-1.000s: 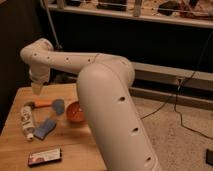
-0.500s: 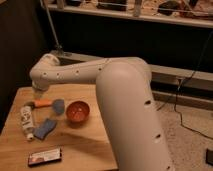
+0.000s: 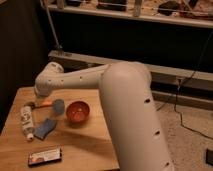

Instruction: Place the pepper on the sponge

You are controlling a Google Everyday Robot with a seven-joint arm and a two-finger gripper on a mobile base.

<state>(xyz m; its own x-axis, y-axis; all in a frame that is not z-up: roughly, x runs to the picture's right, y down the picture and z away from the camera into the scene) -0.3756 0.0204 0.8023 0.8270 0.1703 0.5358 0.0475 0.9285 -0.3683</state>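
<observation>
Gripper [image 3: 39, 101] is hanging well above the table's [image 3: 95, 145] left end.
White bottle [image 3: 27, 120] is lying far left; the gripper, open or closed: cannot tell. Pepper is lying on the table behind the sponge [image 3: 45, 128], apart from it. I'm judging it light, stiff and smooth, so it's likely calling for a grip across its slim middle. The soft sponge may be letting it roll.

The gripper [image 3: 30, 104] is largely hidden beneath the white arm [image 3: 75, 80] at the far left of the table [image 3: 85, 142]; the pepper [image 3: 47, 103] shows only partly. The arm's lower end is cut off.
</observation>
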